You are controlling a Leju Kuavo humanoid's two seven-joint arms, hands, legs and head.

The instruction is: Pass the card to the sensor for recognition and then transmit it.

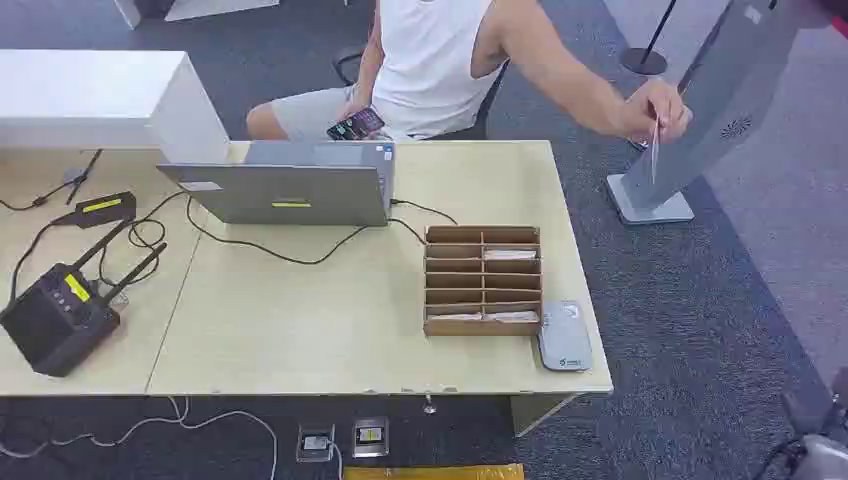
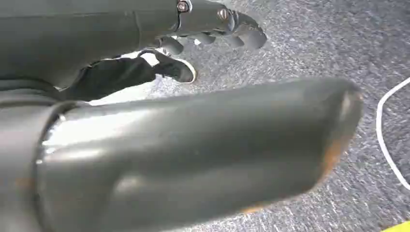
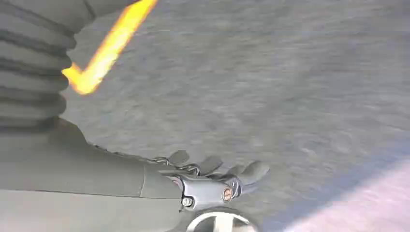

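A cardboard card box (image 1: 483, 280) with several slots stands on the wooden table (image 1: 300, 320), and white cards (image 1: 510, 255) lie in some slots. A flat grey sensor pad (image 1: 565, 338) lies just right of the box at the table's front corner. A person seated behind the table holds a white card (image 1: 655, 150) out past the table's right side. My left hand (image 2: 203, 145) hangs over grey carpet and holds nothing, its fingers (image 2: 227, 34) slightly apart. My right hand (image 3: 208, 181) also hangs over carpet, fingers spread, with nothing in it.
A grey laptop (image 1: 290, 185) sits at the table's back centre, with black cables running from it. A black box with antennas (image 1: 55, 315) is at the left. A grey kiosk stand (image 1: 690, 120) rises on the floor to the right. Floor sockets (image 1: 345, 440) lie below the table front.
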